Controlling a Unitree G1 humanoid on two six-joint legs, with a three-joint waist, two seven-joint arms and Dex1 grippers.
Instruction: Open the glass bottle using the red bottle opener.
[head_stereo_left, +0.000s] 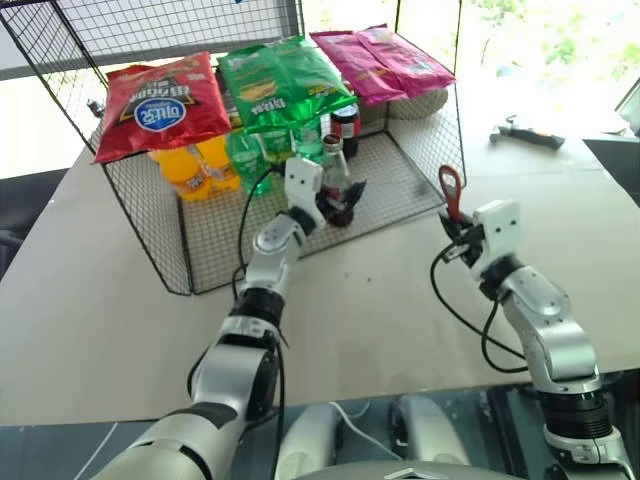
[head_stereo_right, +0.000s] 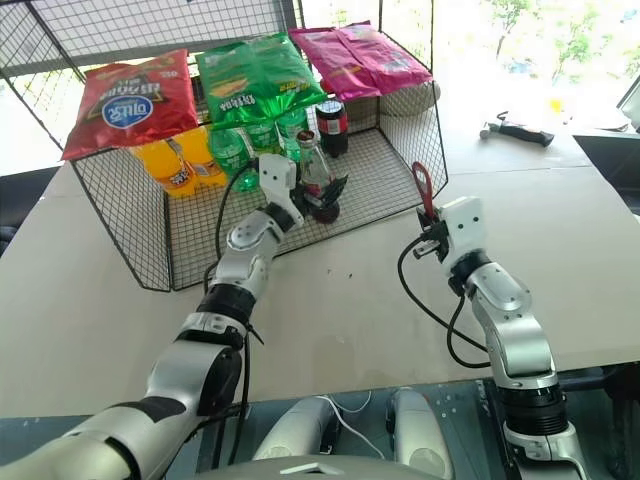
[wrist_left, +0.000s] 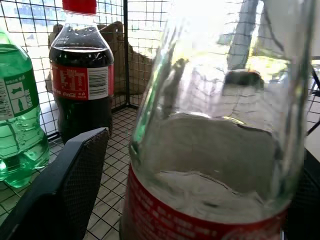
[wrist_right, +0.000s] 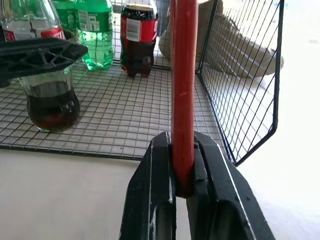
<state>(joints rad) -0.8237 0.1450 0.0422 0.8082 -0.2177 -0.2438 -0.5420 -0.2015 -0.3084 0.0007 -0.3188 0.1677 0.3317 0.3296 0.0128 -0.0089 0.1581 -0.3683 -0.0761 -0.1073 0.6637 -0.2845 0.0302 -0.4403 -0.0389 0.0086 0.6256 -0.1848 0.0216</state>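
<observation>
The glass bottle (head_stereo_left: 335, 172) stands upright on the wire basket's (head_stereo_left: 405, 180) mesh floor, in front of green plastic bottles (wrist_left: 20, 120) and a cola bottle (wrist_right: 139, 37). The left gripper (head_stereo_left: 338, 203) brackets its lower body with fingers spread, not yet clamped, apparently positioned to steady it for uncapping. Over the table (head_stereo_left: 90, 310) outside the basket, well apart from the bottle, the right gripper (wrist_right: 183, 170) pinches the red bottle opener (head_stereo_left: 451, 192) by its handle, ring head raised and ready for the cap.
</observation>
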